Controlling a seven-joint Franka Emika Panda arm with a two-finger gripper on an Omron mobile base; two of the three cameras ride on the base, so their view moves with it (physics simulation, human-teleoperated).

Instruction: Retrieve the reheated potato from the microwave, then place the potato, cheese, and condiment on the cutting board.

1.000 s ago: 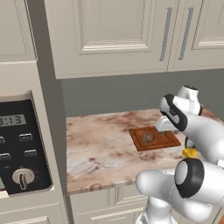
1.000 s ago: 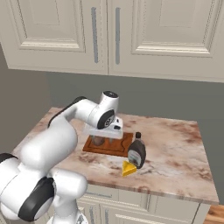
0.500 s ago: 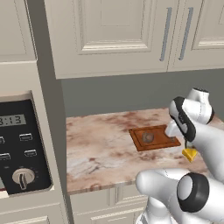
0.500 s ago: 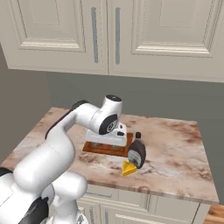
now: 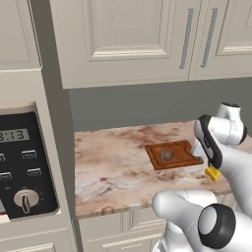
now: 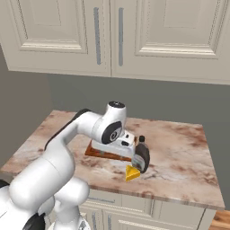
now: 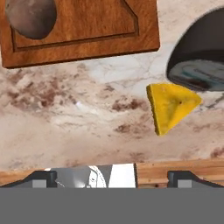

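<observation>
Potato lies on cutting board; cheese beside it on counter

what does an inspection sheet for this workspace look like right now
surface: marble counter, mottled pink and white.
potato: lying on the cutting board, at one end.
cheese: yellow wedge on the counter, off the board, beside the bottle.
condiment: dark bottle on the counter next to the cheese, off the board.
microwave: control panel with display and knob at the counter's left; door state cannot be told.
clutter: nothing seen.
gripper: open, empty, above the counter near the cheese.
cables: nothing seen.
surroundings: cream wall cabinets above, grey back wall, drawers below.
</observation>
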